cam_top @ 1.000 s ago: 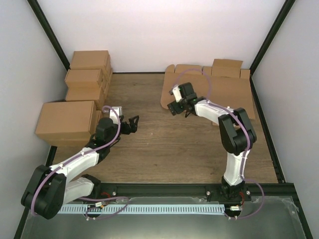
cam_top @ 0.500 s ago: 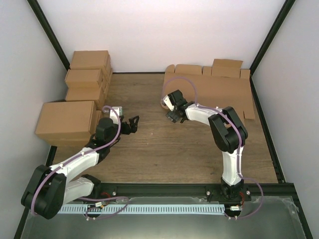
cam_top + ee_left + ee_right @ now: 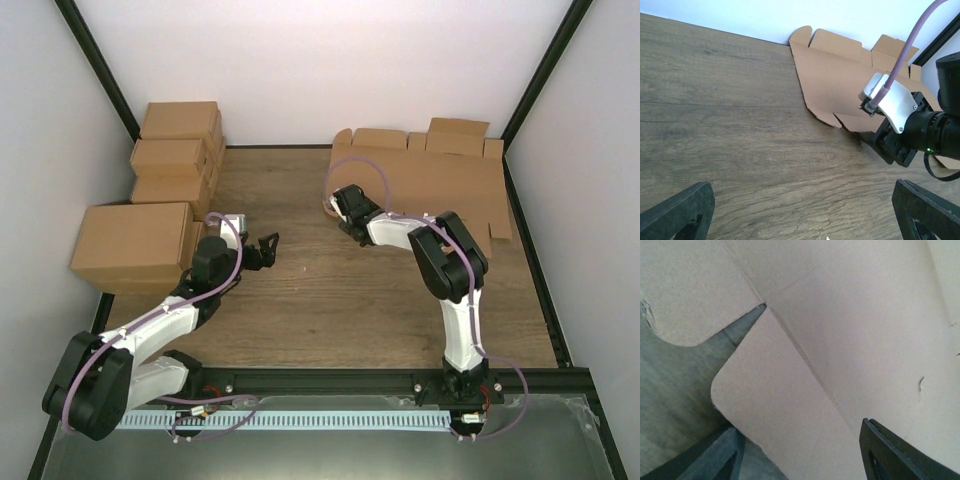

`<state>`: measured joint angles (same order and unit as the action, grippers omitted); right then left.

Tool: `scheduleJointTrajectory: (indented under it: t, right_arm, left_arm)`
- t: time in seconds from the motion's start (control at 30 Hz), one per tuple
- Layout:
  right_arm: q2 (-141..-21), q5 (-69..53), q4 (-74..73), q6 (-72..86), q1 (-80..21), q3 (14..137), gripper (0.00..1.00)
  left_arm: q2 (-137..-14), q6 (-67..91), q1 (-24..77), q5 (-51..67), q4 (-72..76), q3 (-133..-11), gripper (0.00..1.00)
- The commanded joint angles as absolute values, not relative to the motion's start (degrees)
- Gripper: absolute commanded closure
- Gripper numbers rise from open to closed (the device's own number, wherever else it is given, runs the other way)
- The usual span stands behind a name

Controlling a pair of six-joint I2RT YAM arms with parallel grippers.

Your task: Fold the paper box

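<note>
The paper box (image 3: 440,185) lies flat and unfolded at the back right of the wooden table, a brown die-cut sheet with notched flaps. My right gripper (image 3: 345,205) is at its near-left corner. In the right wrist view a rounded flap (image 3: 785,410) of the paper box sits between the jaws of the right gripper (image 3: 805,455). One finger (image 3: 715,455) is below the flap's edge and the other (image 3: 900,450) above the panel, still well apart. My left gripper (image 3: 268,245) hovers open over bare wood, left of centre. Its wrist view shows the paper box (image 3: 840,80) ahead.
Closed brown cartons (image 3: 172,158) are stacked along the left wall, the largest one (image 3: 130,245) close beside the left arm. Black frame posts (image 3: 100,70) and white walls bound the table. A metal rail (image 3: 300,418) runs along the near edge.
The right gripper has swung left and lowered to the paper box's near-left corner flap, and its jaws have narrowed around it. The left arm has not moved.
</note>
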<state>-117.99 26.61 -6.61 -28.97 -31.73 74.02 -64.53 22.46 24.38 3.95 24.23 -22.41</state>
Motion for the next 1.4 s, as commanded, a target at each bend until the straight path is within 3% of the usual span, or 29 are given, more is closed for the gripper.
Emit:
scheduleJointTrajectory:
  t: [0.0, 0.17, 0.27, 0.67, 0.93, 1.07, 1.23, 1.37]
  right_arm:
    - [-121.62, 32.4, -1.13, -31.75, -32.17, 72.87, 0.42]
    - [-122.21, 32.82, 3.31, -34.19, -32.21, 73.83, 0.87]
    - [-120.01, 33.17, 6.38, -35.59, -32.21, 73.2, 0.99]
    - [-95.79, 28.68, 5.97, -27.67, -33.34, 67.22, 0.99]
    - [-87.04, 14.5, -4.81, -16.55, -39.3, 69.95, 0.99]
    - [-83.81, 15.46, -4.66, -13.11, -46.68, 64.66, 0.99]
    - [-78.49, 15.03, -8.61, -7.62, -53.61, 56.93, 0.99]
    - [-72.94, 8.54, -13.22, -3.69, -57.05, 51.35, 0.99]
  left_arm:
    - [-64.23, 22.14, 24.61, 4.04, 24.58, -24.07, 0.0]
    - [-64.75, 22.08, 24.57, 4.11, 24.53, -24.32, 0.0]
    - [-64.95, 21.98, 24.61, 3.89, 24.3, -24.43, 0.0]
    - [-65.5, 22.19, 24.59, 4.74, 24.75, -24.58, 0.0]
    - [-64.69, 22.49, 24.6, 4.13, 24.2, -24.44, 0.0]
    - [-62.93, 23.03, 24.58, 1.61, 22.62, -24.08, 0.0]
    - [-57.19, 26.33, 24.58, -3.67, 16.72, -22.89, 0.0]
    - [-49.76, 31.04, 24.52, -6.28, 3.26, -25.66, 0.0]
